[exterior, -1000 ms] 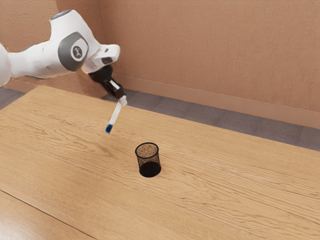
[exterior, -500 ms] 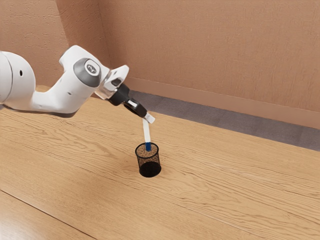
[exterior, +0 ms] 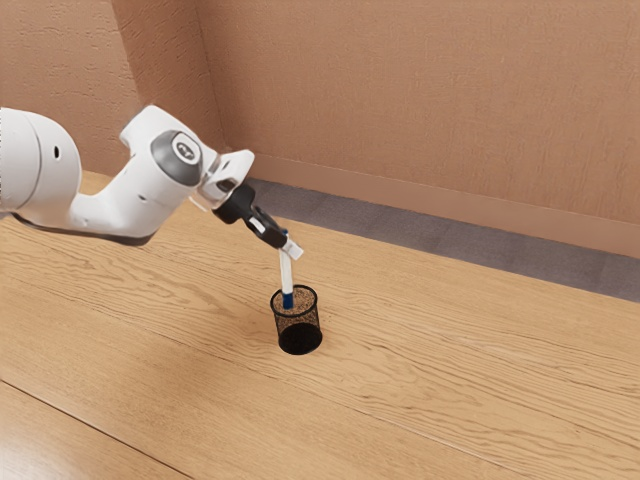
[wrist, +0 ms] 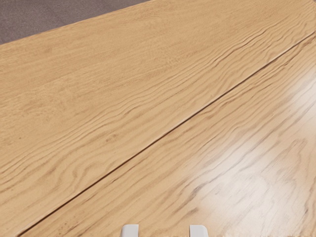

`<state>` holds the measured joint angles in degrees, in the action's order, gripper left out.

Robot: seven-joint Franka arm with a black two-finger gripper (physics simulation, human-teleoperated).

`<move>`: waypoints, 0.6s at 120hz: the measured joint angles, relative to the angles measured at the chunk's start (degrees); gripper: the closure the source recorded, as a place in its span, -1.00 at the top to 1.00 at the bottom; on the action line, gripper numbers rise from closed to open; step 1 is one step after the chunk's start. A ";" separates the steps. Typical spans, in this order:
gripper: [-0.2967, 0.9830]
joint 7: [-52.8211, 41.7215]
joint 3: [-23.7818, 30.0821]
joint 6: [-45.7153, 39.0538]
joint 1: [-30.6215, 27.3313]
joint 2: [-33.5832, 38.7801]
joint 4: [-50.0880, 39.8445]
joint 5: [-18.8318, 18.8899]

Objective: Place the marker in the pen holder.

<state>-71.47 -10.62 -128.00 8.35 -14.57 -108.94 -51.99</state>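
Note:
Just above the pen holder's rim, the gripper [exterior: 290, 246] is tilted down, and its pale fingertips stand beside the marker's upper part. In the wrist view the gripper [wrist: 164, 231] is open, with a wide gap between its two tips. The white marker [exterior: 286, 272] stands nearly upright, its blue lower end within the holder's mouth and a bit of blue at its top behind the fingers. The black mesh pen holder [exterior: 299, 333] is upright on the table. How deep the marker reaches inside is hard to tell.
The wooden table [exterior: 430, 350] carries the holder; a dark seam crosses its surface. Beyond the table's far edge lie grey floor [exterior: 400, 229] and a tan wall [exterior: 430, 100].
My hand has carried the marker rightward in the exterior view to the holder. Over the last half second, hand and marker shifted slightly left and lower, and the marker's blue top came into sight.

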 joint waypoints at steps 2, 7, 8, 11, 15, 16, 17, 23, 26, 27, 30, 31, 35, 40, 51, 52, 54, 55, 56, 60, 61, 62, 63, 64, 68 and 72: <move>-0.60 -0.30 0.00 -0.01 0.00 -0.11 0.00 -0.01; -0.60 -1.03 0.00 -0.02 0.00 -0.35 0.00 -0.02; -0.60 -1.17 0.00 -0.03 0.00 -0.39 0.00 -0.03; -0.60 -1.57 0.00 -0.04 0.00 -0.56 0.00 -0.04; -0.59 -2.10 -0.02 -0.04 0.00 -0.83 0.04 -0.05; -0.59 -2.22 -0.02 -0.04 0.00 -0.88 0.05 -0.06; -0.58 -2.35 -0.03 -0.03 0.00 -0.93 0.06 -0.06; -0.41 -3.12 -0.04 0.14 -0.22 -1.20 0.10 -0.17; -0.32 -3.49 -0.03 0.24 -0.45 -1.30 0.13 -0.23; -0.29 -3.61 -0.03 0.27 -0.51 -1.32 0.14 -0.25; -0.21 -3.95 -0.03 0.35 -0.63 -1.36 0.16 -0.29; -0.18 -4.07 -0.02 0.38 -0.65 -1.36 0.18 -0.30; -0.07 -4.46 -0.02 0.47 -0.63 -1.24 0.55 -0.08; 0.04 -4.63 0.09 0.70 -0.35 -0.85 2.15 1.60; 0.21 -1.44 0.26 6.88 0.14 3.63 12.08 16.76; 0.22 -0.82 0.30 8.05 0.19 4.28 13.23 18.90; 0.25 0.69 0.26 11.04 0.36 5.78 15.87 23.46; 0.26 1.49 0.20 12.59 0.47 6.47 17.16 25.65; 0.27 2.28 0.15 14.07 0.56 7.08 18.27 27.70; 0.31 5.51 0.27 19.67 0.64 9.55 22.44 35.71; 0.32 6.33 0.31 20.96 0.65 10.01 23.28 37.48; 0.32 7.13 0.35 22.19 0.67 10.40 24.01 39.13; 0.33 7.95 0.39 23.40 0.69 10.76 24.63 40.64; 0.34 8.76 0.42 24.56 0.72 11.07 25.16 42.06; 0.37 11.89 0.52 28.85 0.87 12.15 26.60 46.79; 0.39 14.76 0.55 32.49 1.17 12.83 27.36 50.21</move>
<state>-56.71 -10.07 -95.51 9.52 -1.74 -81.58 -1.78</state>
